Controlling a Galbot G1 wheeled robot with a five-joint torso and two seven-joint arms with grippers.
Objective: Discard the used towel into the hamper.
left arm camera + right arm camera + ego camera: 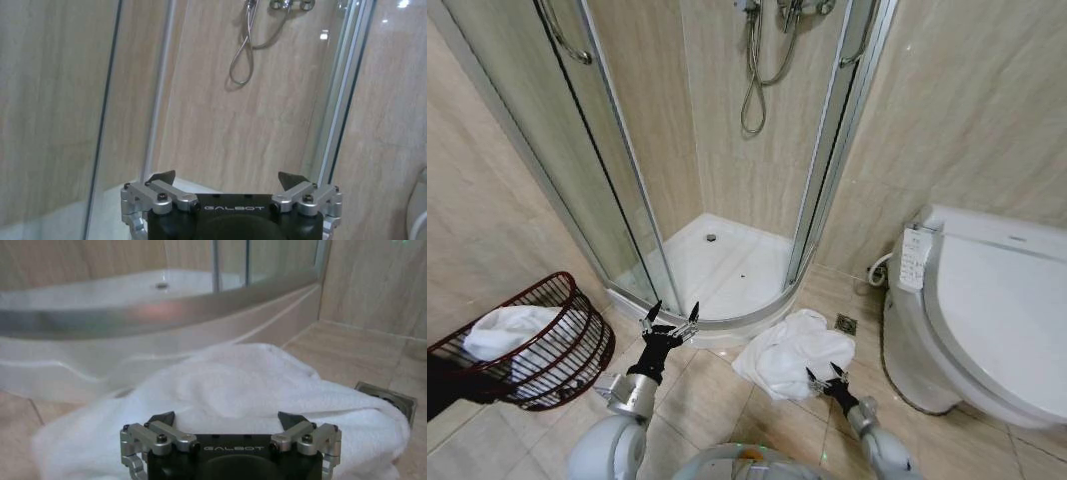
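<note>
Shower (pixel 727 270) with glass doors ahead, toilet (pixel 987 320) at right. Hamper (pixel 532 345) on floor at left, near the wall, tilted, with white cloth inside. Towel (pixel 789 352) crumpled on tiles between shower step and toilet, beside a floor drain (pixel 846 323). Left gripper (pixel 672 322) raised by the shower step, jaws spread, empty; its wrist view adds the hanging hose (pixel 245 50). Right gripper (pixel 824 376) at the towel's near edge, jaws spread; its wrist view shows towel (pixel 253 395) just ahead, not gripped.
</note>
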